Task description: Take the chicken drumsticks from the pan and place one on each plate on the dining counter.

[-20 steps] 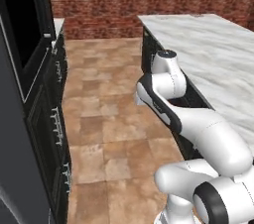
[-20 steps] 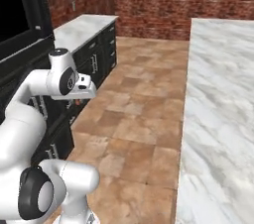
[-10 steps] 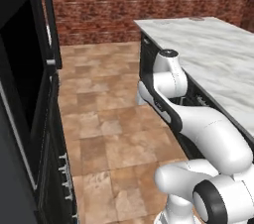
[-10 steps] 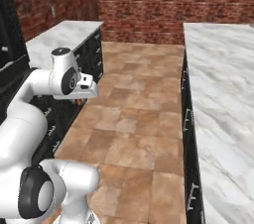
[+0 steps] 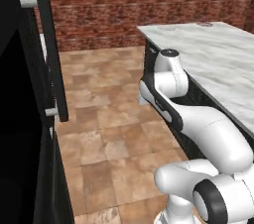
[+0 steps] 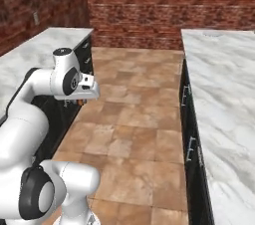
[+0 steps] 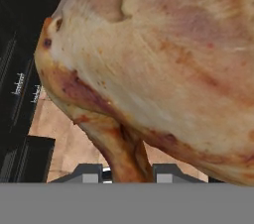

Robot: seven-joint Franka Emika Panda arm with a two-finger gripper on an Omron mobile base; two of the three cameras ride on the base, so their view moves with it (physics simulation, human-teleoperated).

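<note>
Drumstick (image 7: 149,64) sits pinched by its bone end in the gripper (image 7: 130,171), carried beside the dining counter (image 5: 213,64), which sits in much the same place in both base views as a second ago.

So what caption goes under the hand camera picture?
Tool clamped on a pale chicken drumstick, carried above the tiled floor.

The chicken drumstick (image 7: 149,69) is mostly pale cream with golden-brown patches. The bench (image 5: 218,59) is white marble with grey veins over dark fronts. The floor (image 6: 139,119) is tan tile, the wall (image 6: 164,0) red brick.
</note>
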